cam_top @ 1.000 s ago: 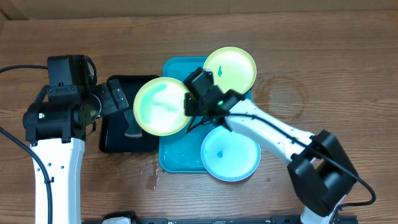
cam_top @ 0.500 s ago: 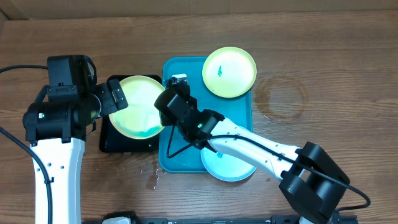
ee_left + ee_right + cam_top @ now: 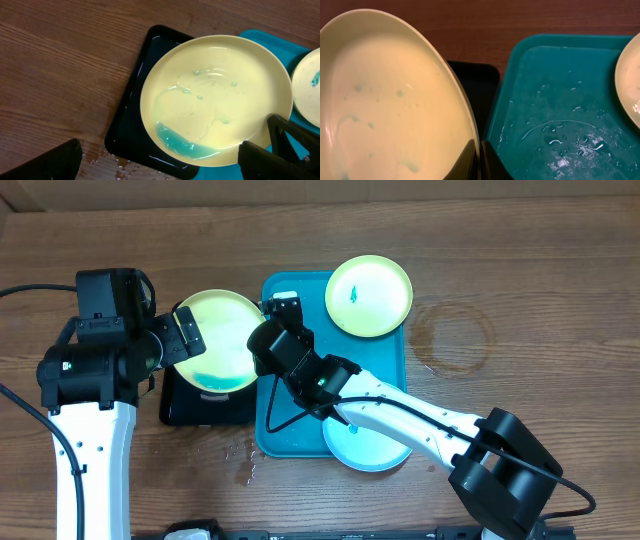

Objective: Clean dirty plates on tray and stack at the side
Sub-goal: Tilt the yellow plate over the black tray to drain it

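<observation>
My right gripper (image 3: 262, 346) (image 3: 480, 150) is shut on the right rim of a lime-green plate (image 3: 220, 340) (image 3: 215, 95) (image 3: 385, 100). The plate hangs tilted over a black tray, and teal liquid pools at its low edge. Beside the plate's left rim, my left gripper (image 3: 183, 340) (image 3: 160, 152) stands open, touching nothing. A second green plate (image 3: 368, 295) (image 3: 307, 75) with a teal smudge lies on the far right of the turquoise tray (image 3: 290, 430) (image 3: 560, 100). A light blue plate (image 3: 370, 435) sits at the tray's near right, partly under my right arm.
The small black tray (image 3: 190, 405) (image 3: 145, 65) lies just left of the turquoise tray, under the held plate. Water drops (image 3: 245, 465) spot the wood in front of both trays. The turquoise tray's bare left half is wet.
My right gripper has carried the green plate left, from above the turquoise tray to over the black tray, and tilted it. The left arm has not moved.
</observation>
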Controlling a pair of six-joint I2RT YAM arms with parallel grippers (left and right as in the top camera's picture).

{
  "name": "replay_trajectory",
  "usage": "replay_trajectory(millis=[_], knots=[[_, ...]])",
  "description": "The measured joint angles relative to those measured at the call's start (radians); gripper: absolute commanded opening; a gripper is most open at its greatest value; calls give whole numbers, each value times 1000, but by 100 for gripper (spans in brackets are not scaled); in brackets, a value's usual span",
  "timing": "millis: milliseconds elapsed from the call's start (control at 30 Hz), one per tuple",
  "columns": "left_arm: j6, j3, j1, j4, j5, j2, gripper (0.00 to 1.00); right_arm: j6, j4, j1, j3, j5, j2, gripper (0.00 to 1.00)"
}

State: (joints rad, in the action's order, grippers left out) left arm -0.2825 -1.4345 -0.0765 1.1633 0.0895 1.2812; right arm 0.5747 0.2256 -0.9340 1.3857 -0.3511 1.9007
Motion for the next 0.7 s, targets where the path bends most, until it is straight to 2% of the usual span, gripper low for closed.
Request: replay_trajectory(millis=[267,700], knots=[[0,0,0,0,0,0,100,-83,-92,0,0,-19,0,4],[0,0,0,0,0,0,100,-131,-121,3,0,-21,0,4]])
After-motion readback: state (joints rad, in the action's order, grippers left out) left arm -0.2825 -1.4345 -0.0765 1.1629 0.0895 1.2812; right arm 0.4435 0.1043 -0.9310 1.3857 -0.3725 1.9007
